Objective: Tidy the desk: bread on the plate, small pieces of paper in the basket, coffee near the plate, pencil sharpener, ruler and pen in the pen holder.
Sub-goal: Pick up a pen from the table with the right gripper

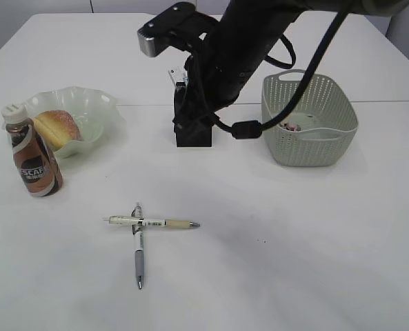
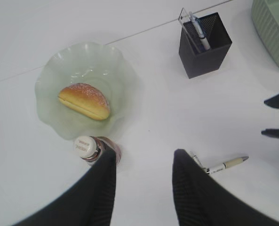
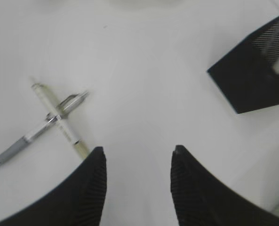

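The bread (image 2: 85,100) lies on the pale green plate (image 2: 125,80), and the coffee bottle (image 2: 85,147) stands against the plate's near rim. Two pens, one beige (image 1: 152,223) and one grey (image 1: 138,252), lie crossed on the table. The black pen holder (image 2: 205,56) holds a clear ruler (image 2: 186,26) and a blue pen (image 2: 200,35). The pencil sharpener is out of view. My left gripper (image 2: 144,153) hangs open and empty high above the bottle. My right gripper (image 3: 138,149) is open and empty between the crossed pens (image 3: 59,120) and the pen holder (image 3: 247,84).
The green basket (image 1: 311,145) stands right of the pen holder with a small pinkish scrap (image 1: 290,127) inside. The right arm (image 1: 245,41) reaches in from the top and covers most of the pen holder in the exterior view. Bare white table lies around the pens.
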### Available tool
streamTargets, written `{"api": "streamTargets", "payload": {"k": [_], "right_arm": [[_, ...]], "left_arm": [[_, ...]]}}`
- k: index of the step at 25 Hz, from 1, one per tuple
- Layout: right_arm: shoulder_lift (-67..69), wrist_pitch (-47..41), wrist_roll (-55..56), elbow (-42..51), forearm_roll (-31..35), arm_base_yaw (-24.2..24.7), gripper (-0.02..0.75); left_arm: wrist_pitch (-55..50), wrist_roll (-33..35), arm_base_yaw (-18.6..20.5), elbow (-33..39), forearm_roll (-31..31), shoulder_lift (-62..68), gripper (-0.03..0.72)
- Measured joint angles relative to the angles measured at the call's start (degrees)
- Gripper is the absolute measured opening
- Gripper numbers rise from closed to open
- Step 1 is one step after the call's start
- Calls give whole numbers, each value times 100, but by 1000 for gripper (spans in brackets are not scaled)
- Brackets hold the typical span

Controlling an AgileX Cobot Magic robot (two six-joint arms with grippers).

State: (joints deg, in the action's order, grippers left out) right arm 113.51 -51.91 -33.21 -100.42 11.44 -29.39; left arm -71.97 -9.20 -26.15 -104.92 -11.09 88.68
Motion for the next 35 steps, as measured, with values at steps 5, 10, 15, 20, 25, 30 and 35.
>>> {"api": "streamTargets", "payload": {"k": [5,10,15,20,25,30,35], "right_arm": [[0,-831,-1664,0,681,-114,333],[143,-886,-2198,-12,789,-457,333],[488,-865,-2334,-12,699,-775,333],[810,-616,-2331,-12,630,-815,375],[1040,-326,-2344,-12,460,-815,419],[1370,-194,-2383,-108,116,-815,423],[1531,0,-2401,-298,82,-815,424]], "left_arm": [[-21,0,0,0,-82,-386,298],[-21,-26,0,0,-104,-709,298],[-32,-41,0,0,-104,-891,298],[-32,-41,0,0,-143,-1000,298],[-42,-51,0,0,-203,-1045,298],[-42,-53,0,0,-216,-1045,298],[-42,-63,0,0,-229,-1045,298]]}}
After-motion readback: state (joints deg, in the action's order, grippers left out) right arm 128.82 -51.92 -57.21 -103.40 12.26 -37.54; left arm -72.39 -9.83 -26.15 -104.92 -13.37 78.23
